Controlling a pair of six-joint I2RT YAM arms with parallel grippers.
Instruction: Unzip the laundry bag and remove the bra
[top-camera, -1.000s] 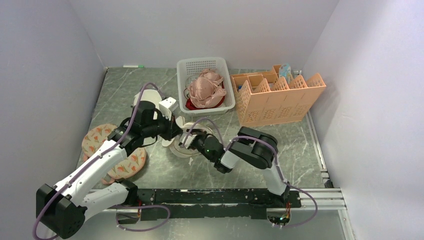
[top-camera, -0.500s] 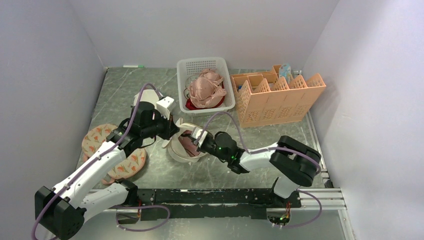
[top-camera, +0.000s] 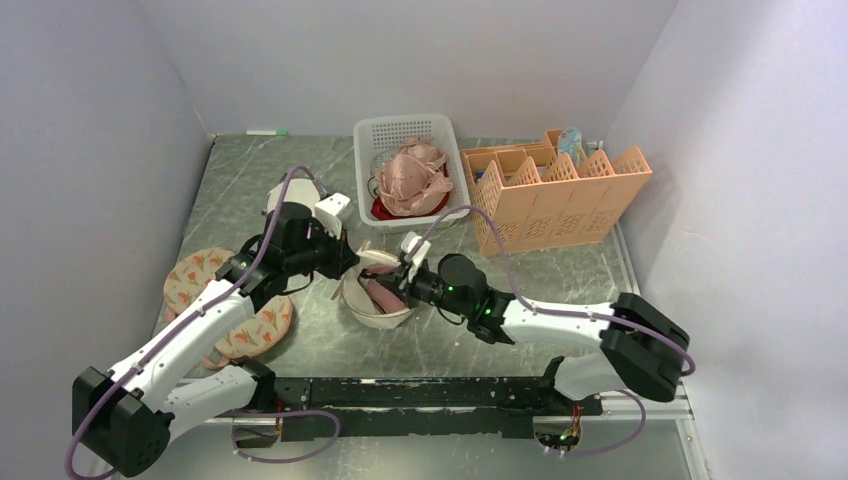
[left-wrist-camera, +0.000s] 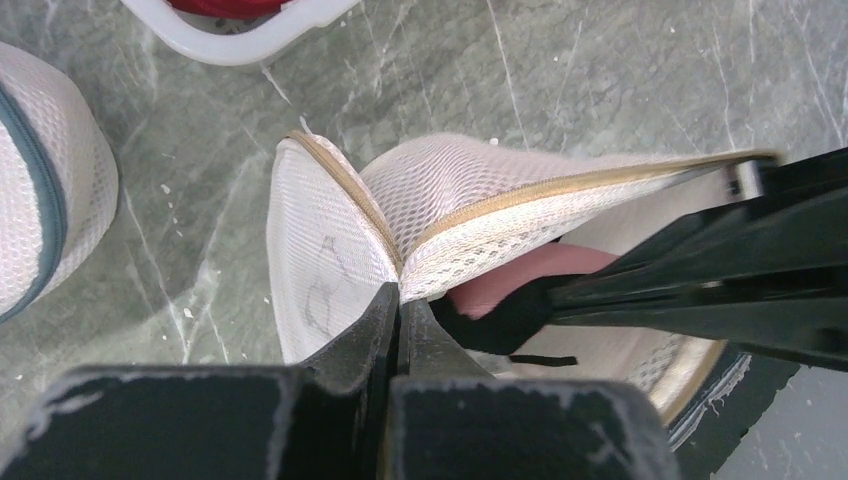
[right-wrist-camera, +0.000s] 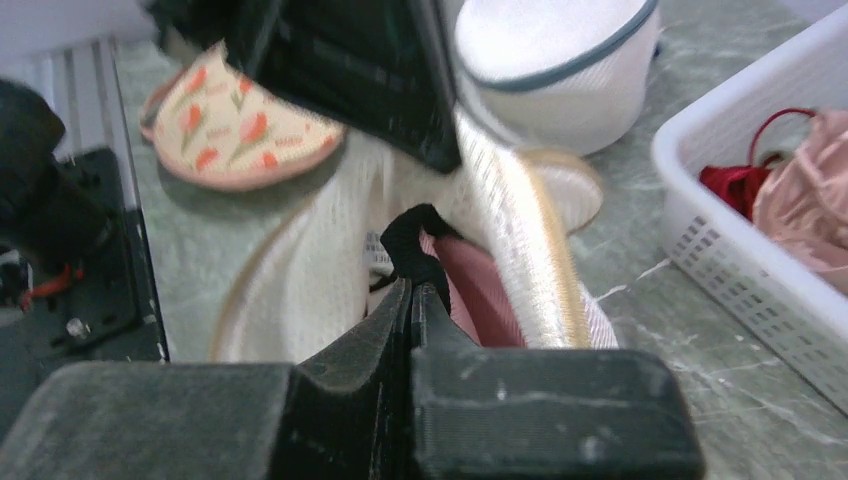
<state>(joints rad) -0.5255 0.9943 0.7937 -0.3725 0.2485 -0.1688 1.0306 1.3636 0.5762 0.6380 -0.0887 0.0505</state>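
**Bag held open, bra pinched at its mouth**

At the back of the bench (top-camera: 590, 285), a white basket (top-camera: 364, 150) holds a pink garment (top-camera: 412, 172) lying over something red (top-camera: 384, 209). Just to its right stands an orange divided rack (top-camera: 560, 205) with a pale item (top-camera: 570, 140) in a rear slot.

The laundry bag (left-wrist-camera: 335, 215) lies mid-bench in front of the basket. Its zip is parted and its lid is tilted up. The pink bra (left-wrist-camera: 505, 285) shows inside, under the raised lid.

The left fingers (left-wrist-camera: 365, 335) are clenched on the lid's zip-edged rim. The right fingers (right-wrist-camera: 385, 330) reach into the opening from the other side and are pinched tight on a black part of the bra.

A whiter round bag (right-wrist-camera: 560, 50) with a grey zip sits just behind the laundry bag. A floral pouch (top-camera: 215, 300) lies well to the left, partly under the left arm.
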